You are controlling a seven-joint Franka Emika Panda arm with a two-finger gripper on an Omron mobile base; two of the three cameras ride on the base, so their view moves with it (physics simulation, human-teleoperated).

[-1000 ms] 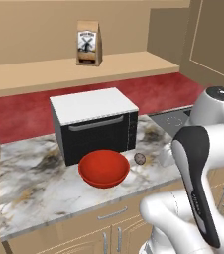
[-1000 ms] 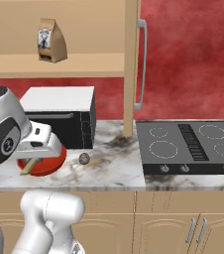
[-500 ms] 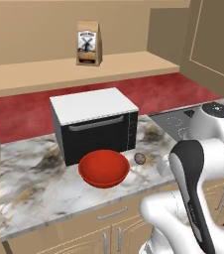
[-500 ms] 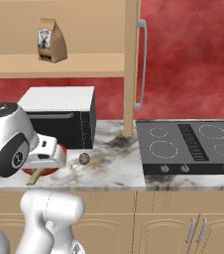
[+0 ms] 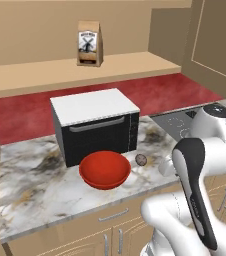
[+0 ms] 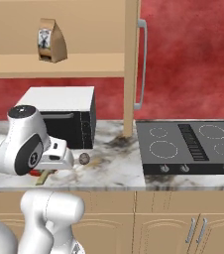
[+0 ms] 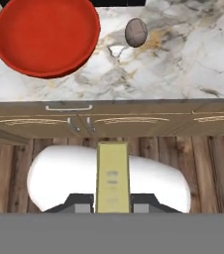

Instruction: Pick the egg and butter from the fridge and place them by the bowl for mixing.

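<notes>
Already the egg (image 5: 141,159) sits on the marble counter (image 5: 35,180) just beside the red bowl (image 5: 105,169), on its right, with a narrow strip of bare stone between them. In the hand view the fingers (image 7: 112,206) are clamped on the butter (image 7: 112,176), which rises between them as a pale yellow stick, held out in front of the counter's front edge above the wooden floor (image 7: 203,168) and the cabinet doors (image 7: 153,121).

Main risk, as I judge it: the butter is thin and gripped near one end, so a quick swing could let it slip, and from here it would fall to the floor. A low approach could also knock the stick against the counter's front edge. Setting it down too near the egg could nudge that round thing and send it rolling toward the cooktop (image 6: 191,144) or off the front.

Open room looks best to the right of the egg and in front of it, where the stone is bare. Behind the bowl the microwave (image 5: 96,125) blocks the way, and the shelf (image 5: 75,70) with its paper bag (image 5: 89,43) hangs overhead
</notes>
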